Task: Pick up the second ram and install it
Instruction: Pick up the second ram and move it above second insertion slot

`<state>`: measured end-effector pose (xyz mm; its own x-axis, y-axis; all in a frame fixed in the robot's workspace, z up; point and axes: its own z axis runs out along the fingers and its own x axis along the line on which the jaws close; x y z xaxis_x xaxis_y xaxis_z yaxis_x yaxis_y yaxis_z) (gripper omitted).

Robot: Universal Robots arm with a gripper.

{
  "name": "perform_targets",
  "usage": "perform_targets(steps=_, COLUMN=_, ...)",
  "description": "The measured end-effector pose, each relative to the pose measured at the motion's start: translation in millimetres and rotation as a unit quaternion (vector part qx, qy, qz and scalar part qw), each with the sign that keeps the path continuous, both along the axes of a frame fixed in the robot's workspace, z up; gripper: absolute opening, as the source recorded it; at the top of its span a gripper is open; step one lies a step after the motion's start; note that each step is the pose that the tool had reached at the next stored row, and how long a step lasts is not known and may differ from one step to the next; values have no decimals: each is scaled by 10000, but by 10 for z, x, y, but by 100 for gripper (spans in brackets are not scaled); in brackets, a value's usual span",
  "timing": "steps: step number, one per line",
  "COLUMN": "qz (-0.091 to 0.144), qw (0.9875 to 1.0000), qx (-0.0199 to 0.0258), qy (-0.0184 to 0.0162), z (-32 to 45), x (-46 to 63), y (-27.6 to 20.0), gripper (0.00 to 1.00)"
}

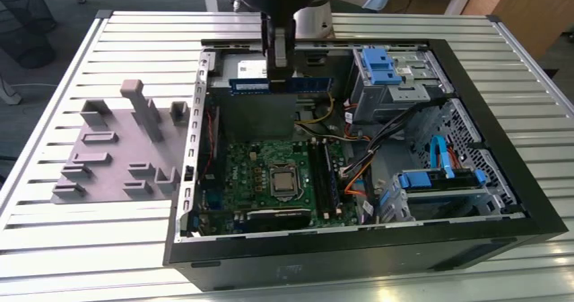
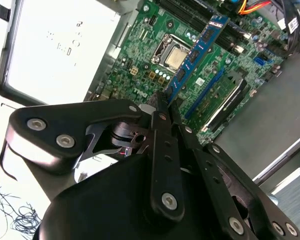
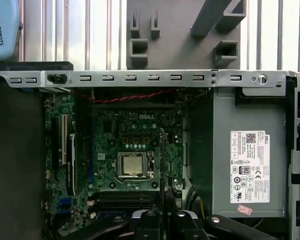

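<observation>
The hand is closed on the ram, pinching its upper edge near mid-length. The stick hangs on edge with its lower edge free, likely so it can drop into a slot. It hovers over the open case, well above the board.

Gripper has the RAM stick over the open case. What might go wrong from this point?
1. The RAM stick in the gripper looks crosswise to the memory slots; pressed down like that, it would likely not seat.
2. It hangs above the motherboard and its bare CPU; a slip could drop it onto them.
3. Loose cables lie beside the slots and might snag.
</observation>
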<state>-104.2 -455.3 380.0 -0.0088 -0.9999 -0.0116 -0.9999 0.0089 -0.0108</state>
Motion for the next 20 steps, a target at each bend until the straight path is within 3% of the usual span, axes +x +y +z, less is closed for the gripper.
perform_targets(steps=20, qz=-4, qw=10000, qx=0, qy=0, z=-3, x=225, y=0, gripper=14)
